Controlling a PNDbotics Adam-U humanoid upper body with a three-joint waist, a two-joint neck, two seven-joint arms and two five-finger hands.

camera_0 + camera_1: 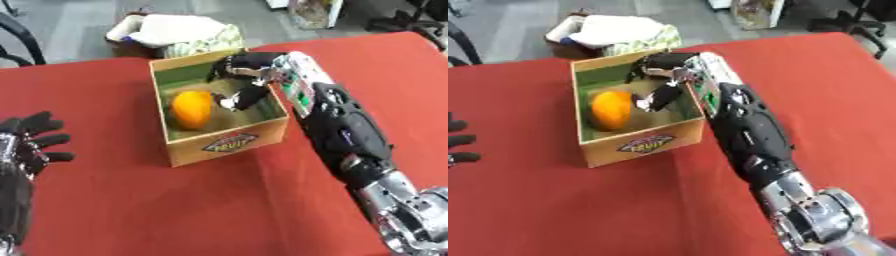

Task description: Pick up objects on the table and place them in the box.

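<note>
A cardboard box with a green inside stands on the red table, a label on its front wall. An orange fruit lies inside it, toward the left. My right hand reaches over the box's right rim and hangs above its far right part, fingers relaxed and spread, thumb pointing down into the box, nothing held. My left hand hovers open at the left edge of the left eye view, fingers pointing right, well away from the box.
The red table spreads wide in front of and beside the box. Beyond its far edge, on the floor, sits a bundle of white cloth on a low object. Chair legs show at the top right.
</note>
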